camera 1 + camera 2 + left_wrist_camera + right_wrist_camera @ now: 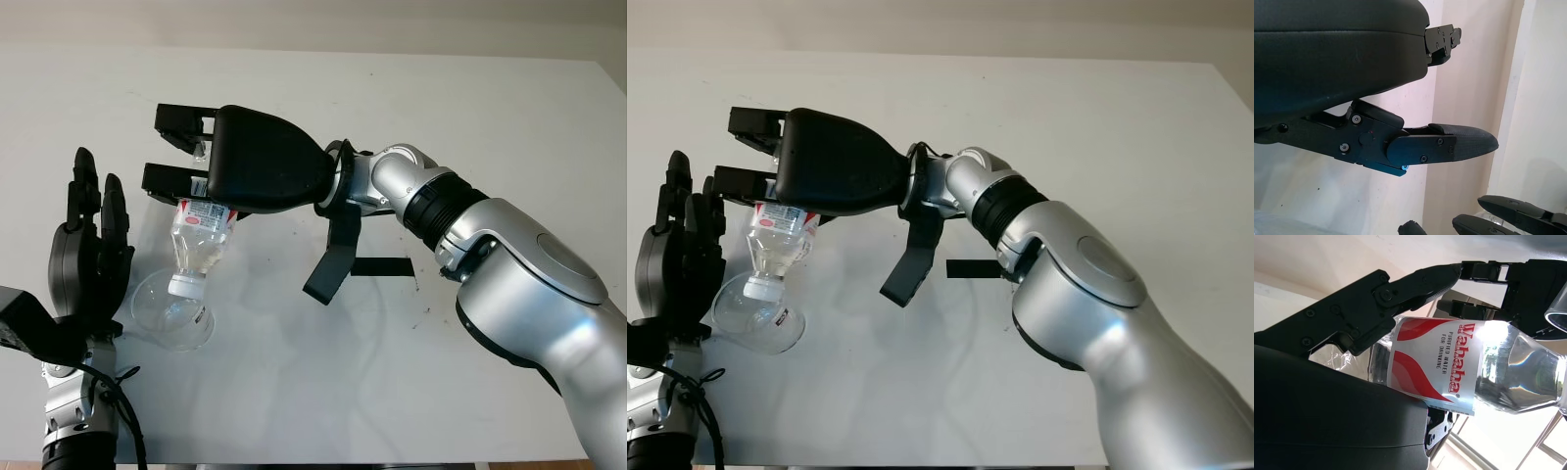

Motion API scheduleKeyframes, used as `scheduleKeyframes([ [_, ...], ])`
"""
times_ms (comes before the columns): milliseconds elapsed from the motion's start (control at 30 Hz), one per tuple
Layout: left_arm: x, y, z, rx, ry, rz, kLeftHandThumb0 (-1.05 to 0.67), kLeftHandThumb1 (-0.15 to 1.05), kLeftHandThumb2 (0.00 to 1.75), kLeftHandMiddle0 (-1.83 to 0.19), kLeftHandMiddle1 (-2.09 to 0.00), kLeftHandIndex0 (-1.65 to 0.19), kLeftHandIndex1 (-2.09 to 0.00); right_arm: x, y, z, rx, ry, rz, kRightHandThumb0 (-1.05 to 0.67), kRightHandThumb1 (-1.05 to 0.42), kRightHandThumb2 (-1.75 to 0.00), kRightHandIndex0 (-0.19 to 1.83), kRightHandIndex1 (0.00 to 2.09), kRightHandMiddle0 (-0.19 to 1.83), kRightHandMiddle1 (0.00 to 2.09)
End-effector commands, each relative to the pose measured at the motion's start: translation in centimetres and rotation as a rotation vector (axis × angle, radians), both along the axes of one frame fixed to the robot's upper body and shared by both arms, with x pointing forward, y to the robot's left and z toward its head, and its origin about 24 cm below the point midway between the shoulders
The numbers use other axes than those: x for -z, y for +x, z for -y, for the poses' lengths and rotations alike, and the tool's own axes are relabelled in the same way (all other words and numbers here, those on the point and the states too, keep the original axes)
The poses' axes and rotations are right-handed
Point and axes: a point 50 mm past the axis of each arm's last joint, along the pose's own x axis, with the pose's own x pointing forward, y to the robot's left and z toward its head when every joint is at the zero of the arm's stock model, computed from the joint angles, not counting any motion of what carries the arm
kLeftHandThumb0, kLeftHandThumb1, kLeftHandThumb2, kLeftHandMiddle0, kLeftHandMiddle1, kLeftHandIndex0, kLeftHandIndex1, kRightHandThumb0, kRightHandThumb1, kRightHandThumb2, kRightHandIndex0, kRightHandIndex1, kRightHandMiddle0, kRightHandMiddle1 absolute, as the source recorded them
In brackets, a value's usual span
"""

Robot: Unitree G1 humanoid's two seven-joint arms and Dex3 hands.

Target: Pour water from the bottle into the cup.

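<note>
bottle (203,238): clear glossy plastic | cup (174,311): clear plastic | table (323,392): matt white

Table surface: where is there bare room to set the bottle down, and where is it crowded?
Free: the far table beyond the right hand, and the near stretch between the cup and the black tape strip. Crowded: the left edge, where the tipped bottle meets the cup beside the open left hand.

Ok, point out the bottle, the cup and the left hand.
bottle (201,240): left eye view, clear shoulder below the label.
cup (186,328): left eye view, clear side wall.
left hand (88,259): left eye view, black palm shell.
</note>
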Motion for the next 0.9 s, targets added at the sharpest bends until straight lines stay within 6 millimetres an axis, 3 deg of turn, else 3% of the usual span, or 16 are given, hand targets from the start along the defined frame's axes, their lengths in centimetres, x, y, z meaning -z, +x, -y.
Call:
scheduleKeyframes([
  [0, 1.4, -0.6, 0.2, -0.007, -0.019, -0.041, -0.77, 1.05, 0.43, 0.15, -0.05, 0.14, -0.03, -1.1, -0.1, -0.3, -0.020, 0.031, 0.019, -0.55, -1.05, -0.29, 1.28, 2.09, 0.48, 2.09],
  [133, 1.4, -0.6, 0.2, -0.007, -0.030, -0.037, -0.77, 1.05, 0.41, 0.15, -0.05, 0.14, -0.04, -1.2, 0.0, -0.2, -0.011, 0.079, -0.053, -0.54, -1.05, -0.22, 1.28, 2.09, 0.44, 2.04],
  [267, 1.3, -0.5, 0.2, -0.003, -0.030, -0.037, -0.77, 1.05, 0.40, 0.16, -0.05, 0.15, -0.03, -1.2, 0.1, 0.1, 0.012, 0.160, -0.178, -0.53, -1.05, -0.26, 1.33, 2.09, 0.88, 2.09],
  [367, 1.4, -0.4, 0.2, 0.003, -0.032, -0.038, -0.77, 1.05, 0.40, 0.16, -0.05, 0.15, -0.03, -1.0, 0.5, 0.6, 0.050, 0.231, -0.306, -0.51, -1.05, -0.31, 1.33, 2.09, 0.98, 2.09],
  [533, 1.3, -0.2, 0.2, 0.011, -0.023, -0.034, -0.77, 1.05, 0.40, 0.16, -0.05, 0.15, -0.03, -0.8, 1.4, 1.6, 0.141, 0.305, -0.483, -0.50, -1.05, -0.39, 1.25, 2.09, 0.96, 2.09],
  [733, 1.3, 0.0, 0.2, 0.013, -0.033, -0.045, -0.78, 1.05, 0.40, 0.15, -0.06, 0.14, -0.03, -0.2, 2.4, 3.3, 0.198, 0.460, -0.783, -0.49, -1.05, -0.40, 1.18, 2.09, 0.75, 2.09],
  [867, 1.4, 0.1, 0.3, 0.025, -0.062, -0.049, -0.79, 1.05, 0.36, 0.16, -0.05, 0.15, -0.03, 0.7, 3.2, 4.8, 0.184, 0.580, -1.061, -0.43, -1.05, -0.44, 1.21, 2.09, 0.82, 2.09],
])
